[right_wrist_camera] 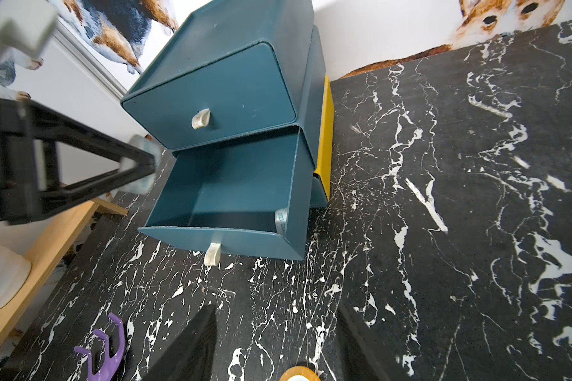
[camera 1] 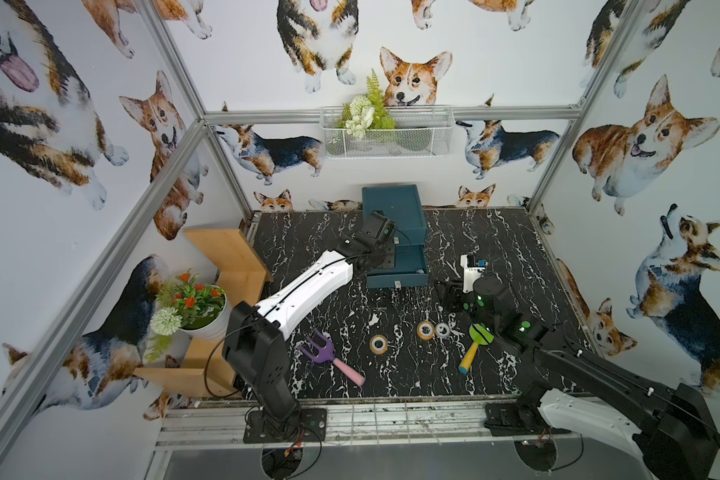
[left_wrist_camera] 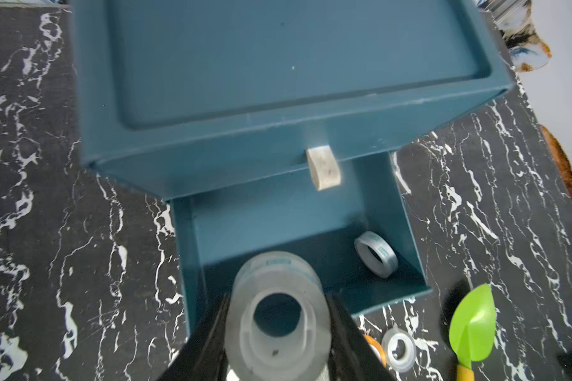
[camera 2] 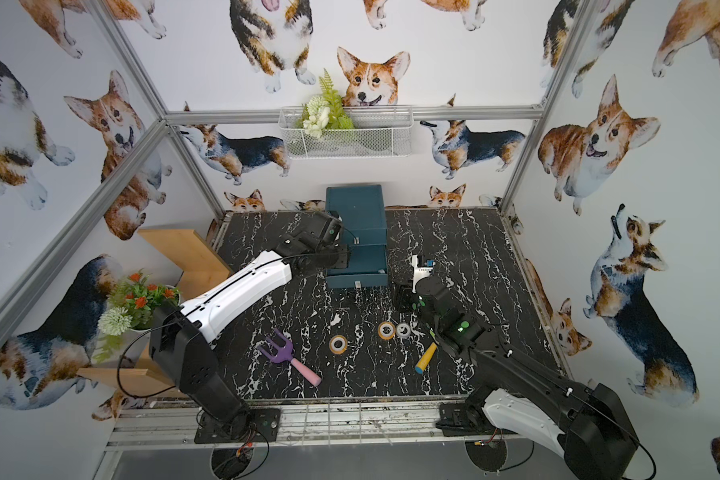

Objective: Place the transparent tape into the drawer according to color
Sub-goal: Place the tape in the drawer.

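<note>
At lower centre of the left wrist view, the left gripper (left_wrist_camera: 278,308) grasps a clear grey-white tape roll (left_wrist_camera: 278,273) above the rim of the open teal plastic drawer (left_wrist_camera: 407,231); released here, the roll may strike that rim and bounce onto the black marbled tabletop (left_wrist_camera: 80,264).

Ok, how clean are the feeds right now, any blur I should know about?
Left wrist view: the clear roll held at the lens is soft, and the upper drawer handle smears. Right wrist view: the left gripper is blurred, the open drawer sharp. Both top views: evenly lit, fairly sharp.
</note>
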